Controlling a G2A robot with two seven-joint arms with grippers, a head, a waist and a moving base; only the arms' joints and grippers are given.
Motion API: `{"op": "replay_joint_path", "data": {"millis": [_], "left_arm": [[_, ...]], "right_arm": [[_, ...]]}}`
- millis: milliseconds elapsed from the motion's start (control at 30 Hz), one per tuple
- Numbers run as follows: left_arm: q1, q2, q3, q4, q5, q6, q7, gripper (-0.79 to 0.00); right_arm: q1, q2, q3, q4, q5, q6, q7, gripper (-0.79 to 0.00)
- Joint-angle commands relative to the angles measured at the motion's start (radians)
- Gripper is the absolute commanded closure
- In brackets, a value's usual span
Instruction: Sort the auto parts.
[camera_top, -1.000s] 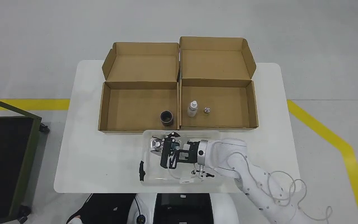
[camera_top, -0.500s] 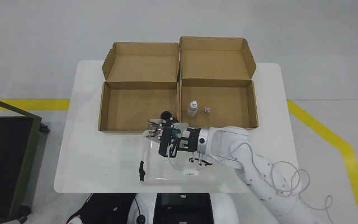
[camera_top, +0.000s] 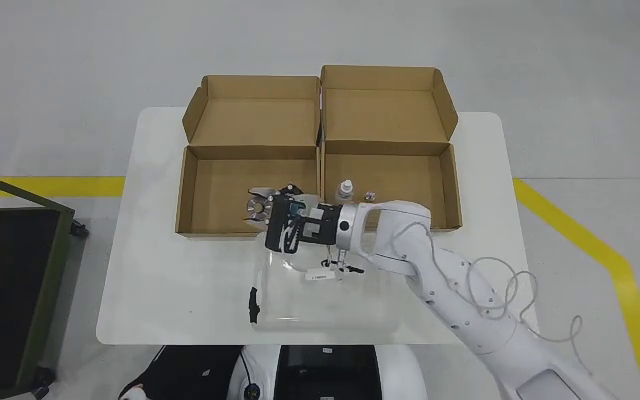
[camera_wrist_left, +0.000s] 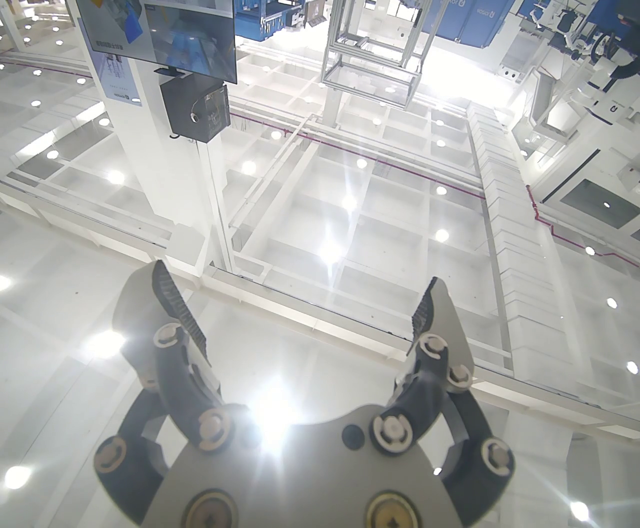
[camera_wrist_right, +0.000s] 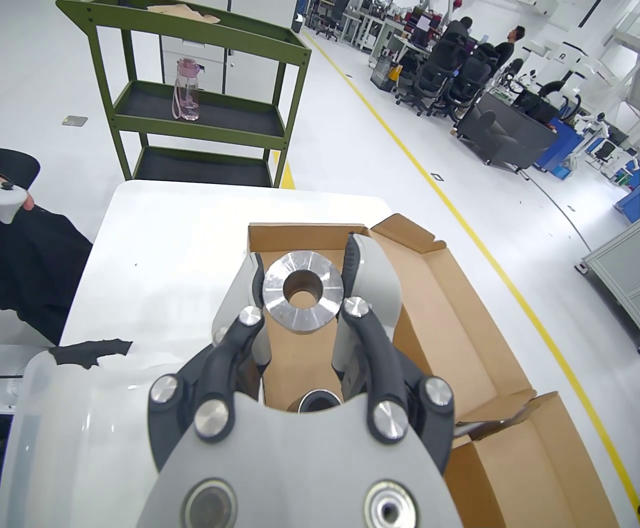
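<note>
Step in hand: placement. The right gripper (camera_wrist_right: 304, 260) is clamped on a ring (camera_wrist_right: 303, 292), a bright machined metal disc with a round bore, held above the left box (camera_top: 215, 190), which is plain brown cardboard with its lid folded back. The next move probably calls for lowering the ring to the box floor clear of the dark sleeve (camera_wrist_right: 318, 400), then releasing; the left gripper (camera_wrist_left: 295, 295) is spread and holds nothing.

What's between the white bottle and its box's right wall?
A small metal part beside the white bottle, then bare cardboard to the box wall, per the top view.
</note>
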Motion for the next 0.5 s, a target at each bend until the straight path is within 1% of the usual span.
{"op": "replay_joint_path", "data": {"millis": [0, 200, 467], "left_arm": [[0.000, 0.000, 0.000, 0.000, 0.000, 0.000, 0.000, -0.785], [0.000, 0.000, 0.000, 0.000, 0.000, 0.000, 0.000, -0.785], [0.000, 0.000, 0.000, 0.000, 0.000, 0.000, 0.000, -0.785]], "right_arm": [[0.023, -0.009, -0.011, 0.038, 0.015, 0.008, -0.009, 0.000], [0.083, -0.036, -0.054, 0.149, 0.049, 0.018, -0.023, 0.000], [0.142, -0.068, -0.096, 0.262, 0.070, 0.012, -0.031, 0.000]]}}
